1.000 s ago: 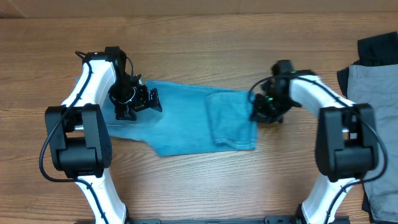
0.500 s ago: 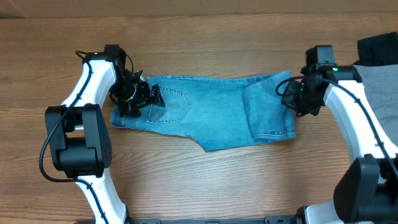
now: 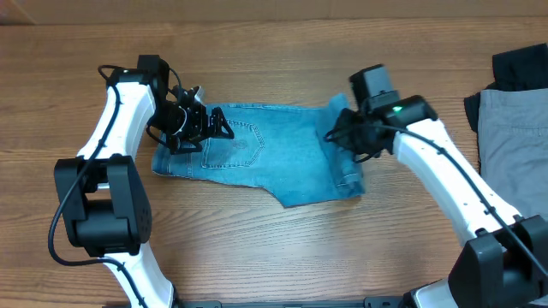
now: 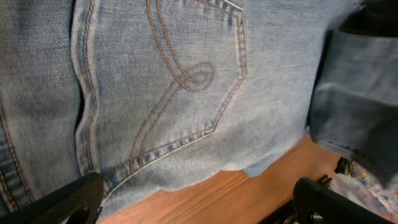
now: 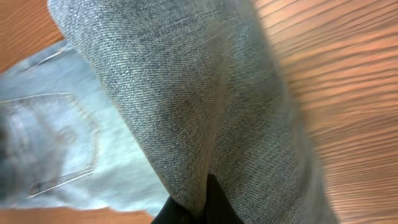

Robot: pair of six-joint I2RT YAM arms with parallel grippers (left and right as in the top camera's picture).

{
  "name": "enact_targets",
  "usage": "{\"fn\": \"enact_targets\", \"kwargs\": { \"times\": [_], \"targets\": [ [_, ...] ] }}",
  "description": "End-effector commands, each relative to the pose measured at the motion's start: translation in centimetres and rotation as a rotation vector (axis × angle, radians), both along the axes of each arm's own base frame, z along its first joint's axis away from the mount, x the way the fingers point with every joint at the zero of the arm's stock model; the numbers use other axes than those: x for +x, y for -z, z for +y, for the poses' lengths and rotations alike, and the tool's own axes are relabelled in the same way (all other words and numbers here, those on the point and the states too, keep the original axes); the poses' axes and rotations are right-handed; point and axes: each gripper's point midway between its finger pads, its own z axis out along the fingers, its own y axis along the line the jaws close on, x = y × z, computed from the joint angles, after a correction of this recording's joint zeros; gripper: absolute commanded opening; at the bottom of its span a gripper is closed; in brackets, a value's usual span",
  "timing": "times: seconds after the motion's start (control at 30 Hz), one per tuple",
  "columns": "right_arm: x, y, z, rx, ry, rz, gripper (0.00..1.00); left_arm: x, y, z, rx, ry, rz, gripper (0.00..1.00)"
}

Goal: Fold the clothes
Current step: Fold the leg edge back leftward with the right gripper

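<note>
The left gripper (image 3: 214, 130) sits over the waistband end of the jeans (image 3: 257, 158), toward the left of the table (image 3: 257, 257). Its fingers (image 4: 65, 200) stand wide apart with nothing between them, and the left wrist view shows denim and a strip of bare wood beneath the gap. The jeans lie flat across the middle of the table, seat side up, with one stitched back pocket (image 4: 180, 81) just beside the left gripper (its curled stitching is plain in the left wrist view). At the right end, the leg portion is doubled back over the body of the garment. The right gripper (image 3: 347, 137) is at this fold, clamped on the denim. In the right wrist view the cloth rises in a ridge from between two dark fingertips. Well apart, at the right edge of the table, lie the grey trousers (image 3: 509, 128), with the black garment (image 3: 518, 64) touching them on the far side
</note>
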Motion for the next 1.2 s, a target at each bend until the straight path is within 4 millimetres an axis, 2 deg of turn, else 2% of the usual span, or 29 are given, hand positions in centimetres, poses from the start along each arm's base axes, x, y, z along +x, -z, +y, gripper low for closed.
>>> {"fn": "enact_targets", "kwargs": {
  "times": [0.0, 0.2, 0.23, 0.3, 0.33, 0.4, 0.47, 0.53, 0.67, 0.7, 0.73, 0.77, 0.83, 0.87, 0.9, 0.93, 0.97, 1.1, 1.17],
  "targets": [
    [0.0, -1.6, 3.4, 0.085, 0.019, -0.033, 0.04, 0.0, -0.9, 0.0, 0.012, 0.027, -0.034, 1.0],
    [-0.3, -0.5, 8.0, 0.136, -0.007, -0.031, 0.04, -0.5, -0.8, 0.1, 0.025, 0.034, -0.017, 1.0],
    [-0.3, -0.1, 8.6, 0.138, -0.013, -0.03, 0.07, -0.6, -0.8, 0.1, 0.024, 0.039, -0.017, 1.0],
    [0.0, 1.0, 9.6, 0.136, -0.03, -0.026, 0.29, -0.7, -0.8, 0.1, 0.024, 0.053, -0.02, 1.0],
    [0.2, 1.6, 10.0, 0.135, -0.035, -0.024, 0.37, -0.8, -0.8, 0.1, 0.023, 0.065, -0.021, 1.0],
    [0.7, 2.6, 10.3, 0.136, -0.037, -0.022, 0.44, -1.1, -0.8, 0.1, 0.022, 0.076, -0.016, 1.0],
    [1.3, 2.3, 11.6, 0.177, -0.102, -0.057, 0.7, -1.3, -0.9, 0.1, 0.021, 0.089, -0.016, 1.0],
    [1.9, 0.7, 12.5, 0.22, -0.152, -0.096, 0.84, -1.4, -0.9, 0.1, 0.021, 0.09, -0.012, 1.0],
    [3.3, -2.6, 10.4, 0.194, -0.167, -0.132, 0.84, -1.9, -0.9, 0.1, 0.018, 0.111, -0.004, 1.0],
    [3.5, -4.0, 9.0, 0.173, -0.185, -0.133, 0.8, -2.0, -0.9, 0.0, 0.016, 0.12, -0.001, 1.0],
    [3.4, -4.4, 8.3, 0.166, -0.203, -0.123, 0.74, -2.1, -0.9, 0.0, 0.016, 0.12, 0.001, 1.0],
    [2.8, -4.6, 7.7, 0.166, -0.23, -0.092, 0.61, -2.1, -1.0, 0.0, 0.015, 0.12, 0.001, 1.0],
    [1.2, -3.9, 7.1, 0.171, -0.252, -0.012, 0.32, -2.0, -1.0, -0.4, 0.004, 0.124, -0.006, 0.99],
    [0.3, -3.4, 6.8, 0.16, -0.255, 0.033, 0.28, -1.9, -1.0, -0.5, 0.003, 0.125, -0.009, 0.99],
    [-1.6, -2.3, 6.3, 0.133, -0.278, 0.11, 0.22, -1.8, -1.1, -1.0, -0.001, 0.13, -0.016, 0.98],
    [-2.5, -1.7, 6.5, 0.127, -0.291, 0.143, 0.2, -1.7, -1.0, -1.2, 0.0, 0.129, -0.017, 0.98],
    [-3.9, -0.7, 7.4, 0.139, -0.336, 0.175, 0.16, -1.6, -1.0, -1.9, 0.002, 0.125, -0.017, 0.97],
    [-5.3, 1.1, 9.6, 0.153, -0.391, 0.172, 0.15, -1.8, -1.0, -3.0, 0.008, 0.144, -0.017, 0.97],
    [-5.9, 2.2, 10.0, 0.157, -0.361, 0.197, 0.14, -2.0, -0.8, -3.4, 0.021, 0.156, -0.01, 0.97]
  ]
}}
